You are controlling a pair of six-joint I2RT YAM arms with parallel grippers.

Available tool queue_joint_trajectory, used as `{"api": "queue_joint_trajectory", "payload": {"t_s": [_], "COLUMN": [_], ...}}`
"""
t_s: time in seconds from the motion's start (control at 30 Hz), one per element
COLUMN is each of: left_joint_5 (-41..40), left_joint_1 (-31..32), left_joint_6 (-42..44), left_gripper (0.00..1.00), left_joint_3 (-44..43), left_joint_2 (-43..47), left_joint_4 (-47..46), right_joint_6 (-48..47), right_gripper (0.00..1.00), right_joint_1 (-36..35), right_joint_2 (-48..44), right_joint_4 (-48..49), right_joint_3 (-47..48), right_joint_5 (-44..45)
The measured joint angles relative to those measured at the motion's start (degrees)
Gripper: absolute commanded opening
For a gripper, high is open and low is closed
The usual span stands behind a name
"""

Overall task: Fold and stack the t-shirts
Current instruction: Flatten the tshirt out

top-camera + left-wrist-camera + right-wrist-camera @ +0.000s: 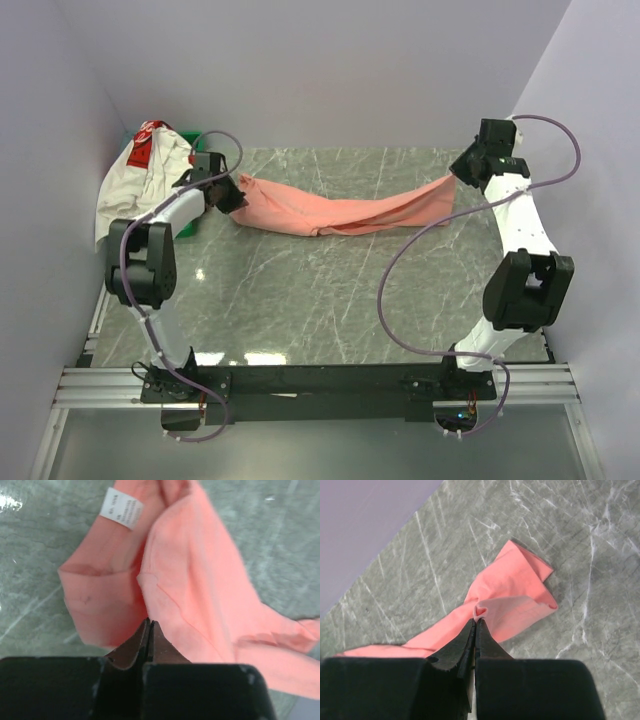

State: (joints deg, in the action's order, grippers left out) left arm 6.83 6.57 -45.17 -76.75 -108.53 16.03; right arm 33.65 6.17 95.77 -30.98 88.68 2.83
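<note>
The salmon-pink t-shirt (340, 210) hangs stretched in a long band across the far half of the table, sagging in the middle. My left gripper (232, 196) is shut on its left end; the left wrist view shows the cloth (200, 590) with a white label (121, 508) just past the closed gripper (149, 622). My right gripper (462, 170) is shut on its right end, pinching a small fold of the shirt (507, 597) at the gripper's tips (476, 621). The white t-shirt with a red patch (145, 170) lies heaped at the far left. The magenta-pink one is out of view.
A green tray (188, 137) sits under the white shirt at the far left corner. The grey marble table (320, 300) is bounded by pale walls on the left, back and right. Purple cables loop from both arms.
</note>
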Motion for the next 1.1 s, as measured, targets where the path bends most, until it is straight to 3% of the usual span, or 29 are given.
{"api": "queue_joint_trajectory", "payload": {"t_s": [0.2, 0.57, 0.67, 0.8, 0.93, 1.1], "left_joint_5": [0.31, -1.9, -1.99, -2.25, -2.6, -1.22], "left_joint_1": [-0.48, -2.75, -2.8, -2.8, -2.89, -4.11], "left_joint_6": [-1.18, -1.79, -2.27, -2.29, -2.27, -2.58], "left_gripper": [0.01, 0.01, 0.01, 0.01, 0.01, 0.01], "left_joint_3": [0.72, -0.02, -4.04, -13.09, -21.03, -25.59], "left_joint_2": [11.89, 47.52, 52.81, 52.92, 47.34, 34.25], "left_joint_4": [2.67, 10.64, 14.03, 16.79, 15.69, 10.01], "right_joint_6": [1.53, 5.05, 5.05, 5.05, 5.35, 6.47], "right_gripper": [0.0, 0.0, 0.0, 0.0, 0.0, 0.0], "right_joint_1": [0.92, 5.73, 6.16, 6.54, 6.62, 6.62], "right_joint_2": [-6.62, -34.32, -38.58, -39.71, -37.35, -25.4], "right_joint_4": [-1.84, -7.8, -11.23, -14.01, -13.22, -4.85], "right_joint_3": [-0.7, -3.26, -0.79, 4.72, 8.96, 10.03], "right_joint_5": [-2.89, -4.61, -4.17, -3.19, -3.5, -8.52]}}
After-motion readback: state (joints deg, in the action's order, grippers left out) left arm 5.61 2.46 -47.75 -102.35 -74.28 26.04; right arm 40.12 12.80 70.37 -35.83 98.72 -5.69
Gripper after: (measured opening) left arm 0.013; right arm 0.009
